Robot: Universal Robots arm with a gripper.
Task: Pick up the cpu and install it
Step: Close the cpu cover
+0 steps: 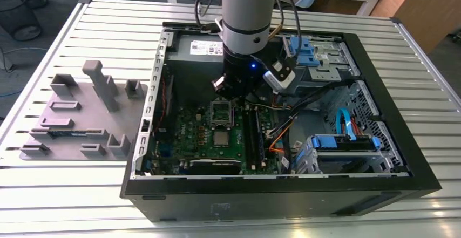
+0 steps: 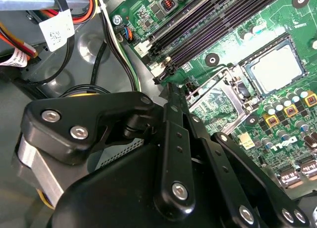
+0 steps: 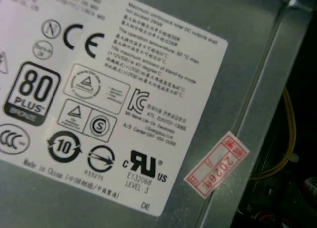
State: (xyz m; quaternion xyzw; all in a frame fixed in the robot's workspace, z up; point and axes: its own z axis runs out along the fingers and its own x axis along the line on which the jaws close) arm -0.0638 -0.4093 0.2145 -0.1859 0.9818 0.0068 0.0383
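An open computer case (image 1: 374, 119) is seen lying on its side near the middle of the slatted metal worktop (image 1: 108, 17). The arm is lowered into the case, and the gripper (image 1: 229, 91) hangs over the far end of the green motherboard (image 1: 194, 133), just beside the grey power supply (image 1: 196, 47), whose label (image 3: 109, 99) is shown close up in the first wrist view. The gripper is closed, and nothing can be seen held in it.

The cpu (image 1: 221, 137) (image 2: 276, 68) is found lying flat in its square socket near the middle of the motherboard, silver top up, apart from the gripper. The hinged metal frame (image 1: 221, 110) (image 2: 222, 95) is raised open just beside it, between the cpu and the gripper. The dark memory slots (image 1: 253, 133) (image 2: 208, 25) run alongside the socket.

A grey fixture tray (image 1: 79, 116) with upright blocks is set near the worktop's edge at the exterior view's left, right beside the case. Blue drive brackets (image 1: 306, 52) are seen at the case's far corner on the exterior view's right.
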